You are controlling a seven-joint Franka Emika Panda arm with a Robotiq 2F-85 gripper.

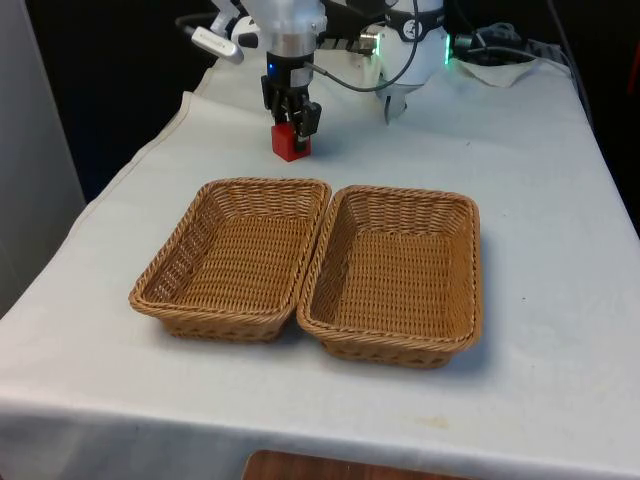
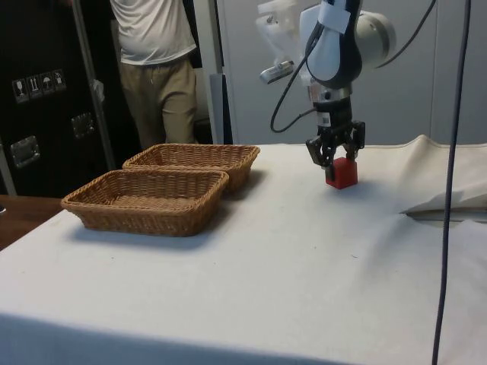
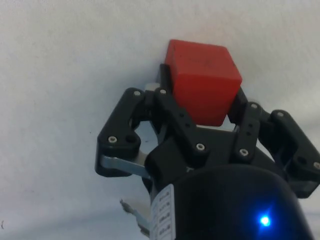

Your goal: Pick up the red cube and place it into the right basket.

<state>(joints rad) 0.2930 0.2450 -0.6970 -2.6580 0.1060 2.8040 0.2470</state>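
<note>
the small red plastic cube [image 3: 202,80] is clamped between the black two-finger gripper [image 1: 291,118] (grasp step); lifting toward the right-hand woven wicker basket [image 1: 470,300] is called for.

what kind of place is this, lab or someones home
Most likely a robotics lab, not a home: a white robot arm works at a cloth-covered table, cables hang beside it, and dark equipment cabinets stand behind a person.

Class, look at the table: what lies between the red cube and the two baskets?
Only bare white cloth. In the front view, nothing sits between the red cube and the baskets; the side view agrees.
</note>
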